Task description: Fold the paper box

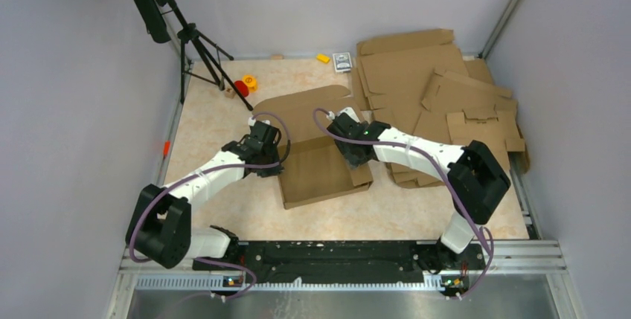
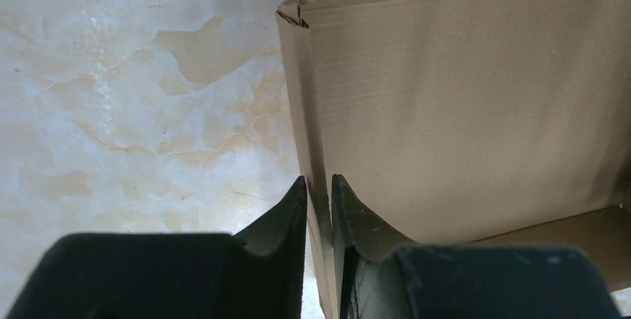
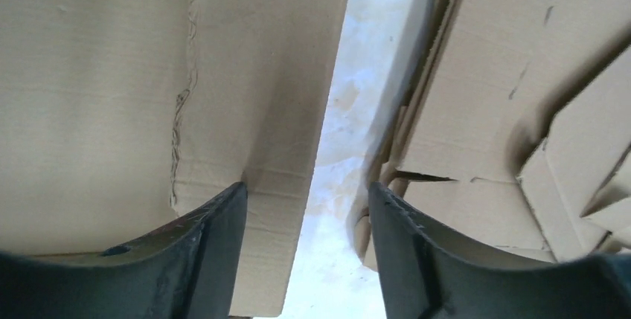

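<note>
Robot lab, grey enclosure walls, tripod

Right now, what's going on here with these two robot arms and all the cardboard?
Two arms are folding a plain brown corrugated cardboard box blank on the pale marbled table. The left gripper is pinched shut on the blank's raised left side wall. The right gripper is open at the blank's right edge, gripping nothing. A pile of spare brown cardboard blanks lies to the right.
</note>
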Controlling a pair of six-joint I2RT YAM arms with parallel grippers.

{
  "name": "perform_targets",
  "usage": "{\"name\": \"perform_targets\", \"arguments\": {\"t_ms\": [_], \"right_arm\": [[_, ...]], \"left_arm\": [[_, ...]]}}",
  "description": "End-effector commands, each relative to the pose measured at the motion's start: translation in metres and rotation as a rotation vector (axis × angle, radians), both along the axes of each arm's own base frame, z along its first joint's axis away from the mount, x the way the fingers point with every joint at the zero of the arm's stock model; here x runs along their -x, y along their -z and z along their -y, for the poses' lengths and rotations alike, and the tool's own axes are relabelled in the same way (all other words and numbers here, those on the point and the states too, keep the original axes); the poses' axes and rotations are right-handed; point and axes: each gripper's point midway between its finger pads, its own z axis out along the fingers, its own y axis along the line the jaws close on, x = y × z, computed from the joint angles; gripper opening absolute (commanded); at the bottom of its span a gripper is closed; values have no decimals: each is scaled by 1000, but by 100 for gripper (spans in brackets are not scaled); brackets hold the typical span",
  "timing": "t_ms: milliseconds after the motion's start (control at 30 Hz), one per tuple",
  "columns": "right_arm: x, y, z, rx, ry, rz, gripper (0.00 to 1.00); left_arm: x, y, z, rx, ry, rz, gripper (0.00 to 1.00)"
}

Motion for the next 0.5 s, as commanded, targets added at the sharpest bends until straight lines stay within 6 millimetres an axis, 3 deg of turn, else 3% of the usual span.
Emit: {"name": "perform_targets", "arguments": {"t_ms": [0, 67, 167, 467], "right_arm": [[-4, -12, 8, 52, 8, 45, 72], [0, -5, 1, 12, -12, 7, 79], [4, 4, -7, -53, -23, -40, 80], [2, 26, -6, -158, -11, -119, 72]], "left_arm": [[-4, 0, 2, 11, 10, 24, 20], [-4, 0, 3, 13, 13, 23, 20], [-3, 1, 3, 15, 14, 20, 20], [-2, 1, 3, 15, 19, 20, 20]]}}
